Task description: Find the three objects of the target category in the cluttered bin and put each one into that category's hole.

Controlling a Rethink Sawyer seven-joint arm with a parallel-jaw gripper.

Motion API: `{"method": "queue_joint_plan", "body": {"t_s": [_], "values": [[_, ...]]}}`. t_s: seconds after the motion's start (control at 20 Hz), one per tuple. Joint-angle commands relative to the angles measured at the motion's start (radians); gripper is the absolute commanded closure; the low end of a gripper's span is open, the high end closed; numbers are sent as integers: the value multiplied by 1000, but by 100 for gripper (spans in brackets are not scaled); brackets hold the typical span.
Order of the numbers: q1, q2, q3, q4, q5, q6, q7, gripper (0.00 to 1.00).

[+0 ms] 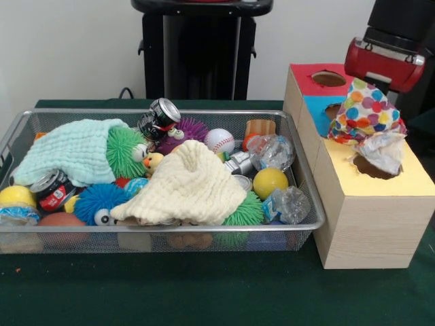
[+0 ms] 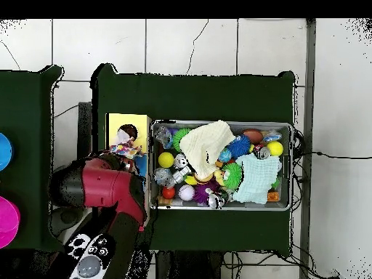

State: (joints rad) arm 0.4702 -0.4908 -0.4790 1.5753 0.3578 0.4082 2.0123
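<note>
While the red arm (image 1: 384,62) hangs over the row of wooden boxes at the worktop's (image 1: 204,292) right end in my front view, I can see a spotted cloth (image 1: 367,112) bunched beneath it, its white tail (image 1: 384,151) drooping to the rim of the round hole (image 1: 372,167) in the yellow-topped box (image 1: 370,217). I cannot tell whether the gripper is wide or narrow, since the cloth and the arm's head cover it in both views. My overhead view shows the same cloth (image 2: 125,151) between the arm's head (image 2: 109,190) and the hole (image 2: 125,134). Just beside the boxes sits the wire mesh bin (image 1: 163,234), crowded with toys: a cream waffle towel (image 1: 190,187) lies on top near the middle, a mint-green towel (image 1: 71,151) at the left end, a baseball (image 1: 219,140) toward the far wall, a yellow ball (image 1: 270,182) near the right end and a tilted can (image 1: 159,119) at the back.
</note>
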Motion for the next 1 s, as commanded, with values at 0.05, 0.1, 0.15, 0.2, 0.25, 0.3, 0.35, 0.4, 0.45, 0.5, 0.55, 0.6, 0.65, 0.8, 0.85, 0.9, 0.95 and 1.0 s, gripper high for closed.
{"method": "queue_joint_plan", "body": {"t_s": [0.05,0.1,0.15,0.2,0.25,0.3,0.35,0.4,0.45,0.5,0.55,0.6,0.65,0.8,0.85,0.9,0.95,1.0], "values": [[-15,-32,58,-24,-98,-18,42,100],[-35,-32,76,-31,-102,-24,35,100],[-69,-29,116,-45,-98,-16,19,100],[-74,-29,128,-45,-103,-23,19,100],[-104,-23,170,-55,-92,-14,12,100],[-110,-24,190,-49,-88,-12,16,100],[-103,-21,199,-50,-83,-2,28,100],[-119,-4,207,-75,-82,16,23,100],[-130,2,225,-82,-84,23,15,100],[-141,9,242,-89,-86,30,7,100],[-161,7,270,-77,-92,6,-5,100],[-171,7,288,-71,-95,-15,-9,100],[-189,7,319,-63,-102,-47,-20,100],[-199,8,313,-67,-136,-76,-19,100],[-194,12,297,-72,-149,-78,-11,100],[-198,12,299,-74,-156,-74,-11,100],[-206,13,308,-74,-162,-73,-12,100],[-215,14,316,-75,-169,-72,-12,100]]}}
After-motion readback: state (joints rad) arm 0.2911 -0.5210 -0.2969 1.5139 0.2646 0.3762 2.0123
